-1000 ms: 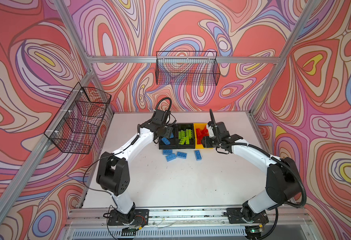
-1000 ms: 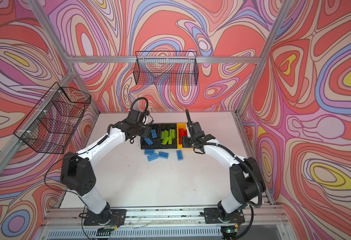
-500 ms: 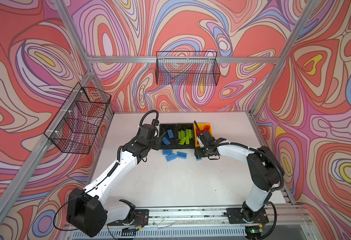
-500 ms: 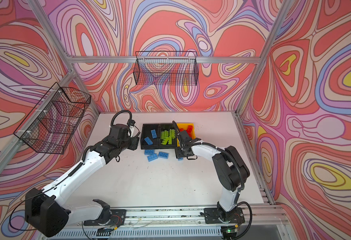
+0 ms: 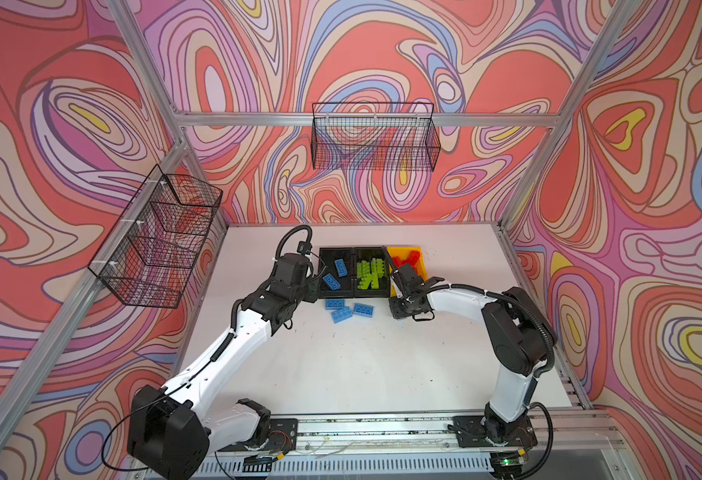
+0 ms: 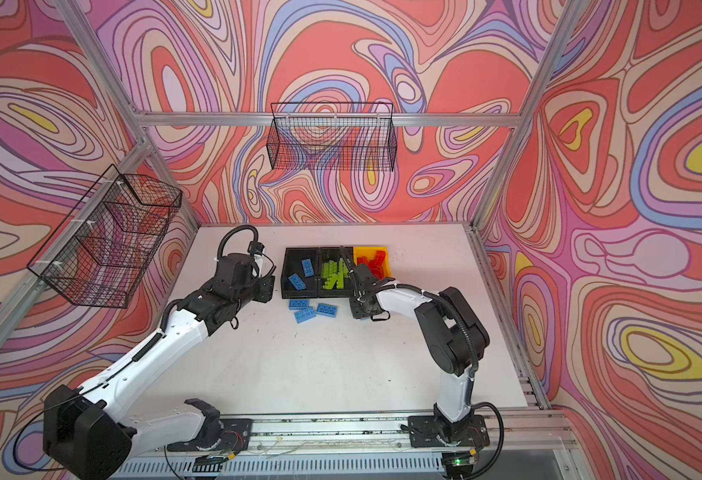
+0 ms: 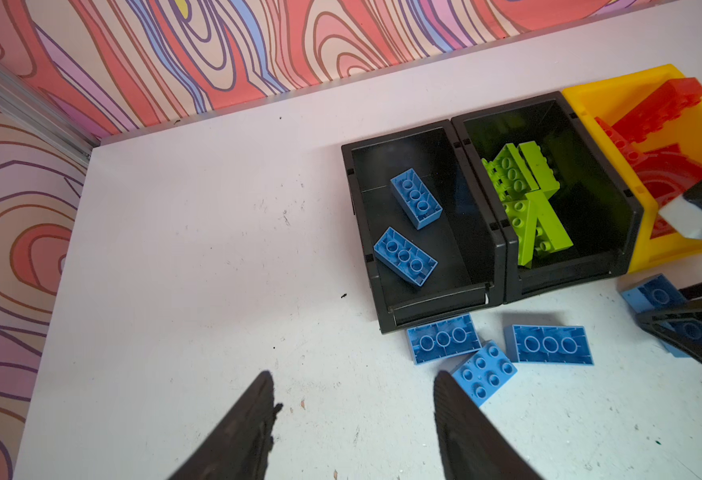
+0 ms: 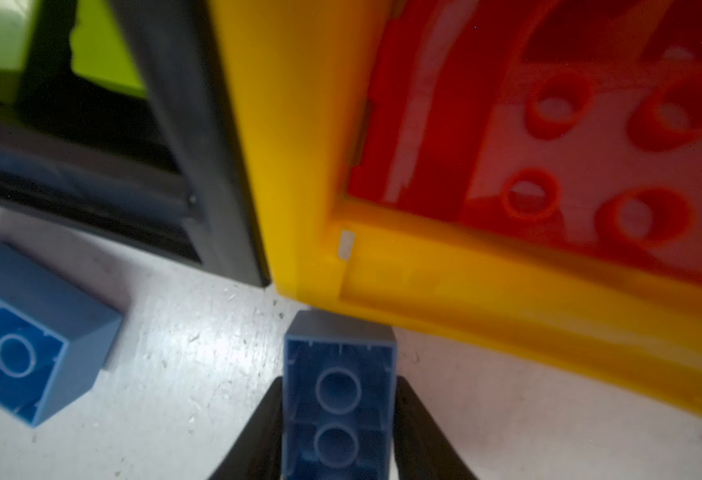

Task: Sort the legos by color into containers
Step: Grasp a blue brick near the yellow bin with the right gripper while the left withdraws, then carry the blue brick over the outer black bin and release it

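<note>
Right gripper (image 8: pixel 338 384) closing on blue brick (image 8: pixel 338 419) — beside yellow bin (image 8: pixel 299 166)

glossy smooth plastic legos (image 7: pixel 415 198) and containers (image 7: pixel 491 245), matt scuffed tabletop (image 7: pixel 216 249), metal wire baskets (image 5: pixel 376 141).

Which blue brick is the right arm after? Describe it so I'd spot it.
Find the yellow bin, right of two black bins. On the table at its near corner, beside them, lies a blue brick, hollow side up. Alone among the loose blue bricks, it sits between the right arm's jaws.
</note>
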`<control>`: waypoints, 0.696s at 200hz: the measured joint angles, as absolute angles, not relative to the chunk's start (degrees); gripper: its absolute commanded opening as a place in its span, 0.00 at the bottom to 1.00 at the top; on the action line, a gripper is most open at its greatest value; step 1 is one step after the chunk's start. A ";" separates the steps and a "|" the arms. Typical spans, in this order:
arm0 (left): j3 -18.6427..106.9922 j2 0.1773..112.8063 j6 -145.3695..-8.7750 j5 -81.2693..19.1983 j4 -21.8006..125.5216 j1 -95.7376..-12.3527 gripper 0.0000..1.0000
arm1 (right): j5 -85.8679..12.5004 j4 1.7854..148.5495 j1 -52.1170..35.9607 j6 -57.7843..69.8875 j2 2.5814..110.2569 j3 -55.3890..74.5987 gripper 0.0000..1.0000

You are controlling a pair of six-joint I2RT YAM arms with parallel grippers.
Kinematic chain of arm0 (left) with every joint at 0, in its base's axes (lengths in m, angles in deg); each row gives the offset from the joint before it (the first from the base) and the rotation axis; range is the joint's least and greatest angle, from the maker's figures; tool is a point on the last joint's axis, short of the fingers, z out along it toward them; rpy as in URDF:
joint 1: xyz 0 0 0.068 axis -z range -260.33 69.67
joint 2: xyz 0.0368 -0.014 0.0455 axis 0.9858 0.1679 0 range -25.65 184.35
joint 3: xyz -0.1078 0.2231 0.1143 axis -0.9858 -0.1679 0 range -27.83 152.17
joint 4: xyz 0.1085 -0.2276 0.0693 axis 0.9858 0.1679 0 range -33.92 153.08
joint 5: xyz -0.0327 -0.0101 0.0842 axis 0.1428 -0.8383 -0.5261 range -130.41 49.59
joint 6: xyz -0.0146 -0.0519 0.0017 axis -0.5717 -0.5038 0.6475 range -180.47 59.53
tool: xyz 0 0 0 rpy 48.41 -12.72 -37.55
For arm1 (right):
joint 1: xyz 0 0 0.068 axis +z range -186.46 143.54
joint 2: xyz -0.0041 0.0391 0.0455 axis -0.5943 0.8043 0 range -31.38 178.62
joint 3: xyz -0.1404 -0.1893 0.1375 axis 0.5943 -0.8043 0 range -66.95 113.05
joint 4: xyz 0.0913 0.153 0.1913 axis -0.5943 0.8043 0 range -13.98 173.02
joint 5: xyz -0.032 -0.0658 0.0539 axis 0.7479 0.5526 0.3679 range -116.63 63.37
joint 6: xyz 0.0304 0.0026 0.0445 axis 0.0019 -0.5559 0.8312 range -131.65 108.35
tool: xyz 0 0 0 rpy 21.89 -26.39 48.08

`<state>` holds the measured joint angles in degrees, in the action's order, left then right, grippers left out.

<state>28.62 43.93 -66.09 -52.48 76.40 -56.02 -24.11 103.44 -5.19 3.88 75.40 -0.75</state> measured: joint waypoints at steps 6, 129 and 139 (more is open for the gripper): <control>28.62 43.93 -66.09 -52.48 76.40 -56.02 0.63 | -24.00 104.01 -5.17 3.84 75.33 -0.32 0.36; 20.38 39.95 -68.50 -49.79 75.72 -56.02 0.60 | -30.64 104.11 -2.03 3.95 86.02 37.60 0.32; 20.38 39.60 -68.74 -48.92 75.68 -56.02 0.59 | -31.41 103.33 -1.48 4.36 89.34 40.75 0.32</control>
